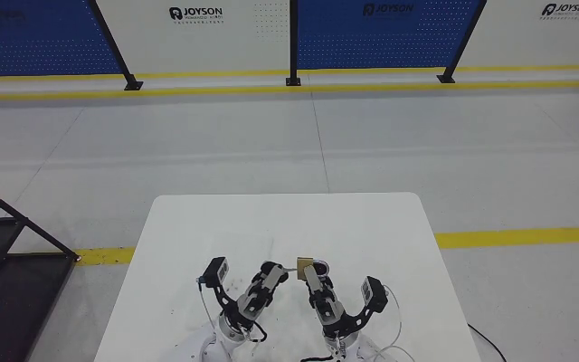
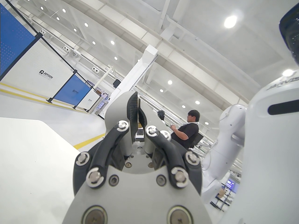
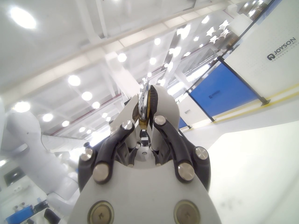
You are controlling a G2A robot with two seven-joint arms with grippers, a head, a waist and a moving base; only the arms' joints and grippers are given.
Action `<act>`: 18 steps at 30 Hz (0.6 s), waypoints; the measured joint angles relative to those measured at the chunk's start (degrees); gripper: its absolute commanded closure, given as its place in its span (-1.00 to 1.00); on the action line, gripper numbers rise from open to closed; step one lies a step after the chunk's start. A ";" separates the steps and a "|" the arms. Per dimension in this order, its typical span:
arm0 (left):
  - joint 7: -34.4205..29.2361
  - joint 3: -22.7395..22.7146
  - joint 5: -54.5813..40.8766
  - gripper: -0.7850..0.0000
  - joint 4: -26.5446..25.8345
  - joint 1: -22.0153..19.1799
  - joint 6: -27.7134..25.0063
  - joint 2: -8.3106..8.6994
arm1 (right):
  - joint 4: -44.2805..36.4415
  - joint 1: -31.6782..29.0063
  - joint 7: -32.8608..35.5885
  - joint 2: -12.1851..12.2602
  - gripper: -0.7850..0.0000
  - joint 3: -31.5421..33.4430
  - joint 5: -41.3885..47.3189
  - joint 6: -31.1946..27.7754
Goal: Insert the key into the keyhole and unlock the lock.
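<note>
Lock and key held up over the near edge of the bench, one in each claw.

Nearest the robot, the left claw (image 1: 274, 270) is seen closed on the key (image 1: 289, 268), a thin piece pinched between its pads (image 2: 132, 108). The key is pointed across at the lock (image 1: 306, 266). The brass lock is clamped between the closed fingers of the right claw (image 1: 314, 271), with its shiny shackle (image 3: 143, 99) standing out past the fingertips. The two claws are held just beside each other above the white bench (image 1: 271, 217). The key tip is seen at the lock's side, but whether it sits in the keyhole cannot be told. Farther off, a yellow line (image 1: 507, 238) is marked on the floor, and blue and white panels (image 1: 380, 32) are lined up at the back.
</note>
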 measured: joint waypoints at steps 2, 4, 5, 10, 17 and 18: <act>0.00 0.34 -0.17 1.00 0.17 -0.30 0.00 0.08 | 0.00 0.00 0.00 0.00 1.00 0.00 0.00 0.00; 0.00 0.67 -0.35 1.00 0.39 -0.60 0.00 0.15 | 0.00 0.00 0.00 0.00 1.00 0.00 0.00 0.00; 0.00 0.77 -0.42 1.00 0.48 -0.71 0.00 0.17 | 0.00 0.00 0.00 0.00 1.00 0.00 0.00 0.00; 0.00 1.09 -0.66 1.00 0.76 -1.07 0.00 0.21 | 0.00 0.00 0.00 0.00 1.00 0.00 0.00 0.00; 0.00 1.06 -0.59 1.00 0.60 -1.11 0.00 0.19 | -1.49 -0.25 3.54 -0.12 1.00 0.21 1.27 3.65; 0.00 0.92 -0.51 1.00 0.61 -1.09 0.00 0.18 | -1.69 -0.33 3.91 -0.14 1.00 0.27 1.26 4.06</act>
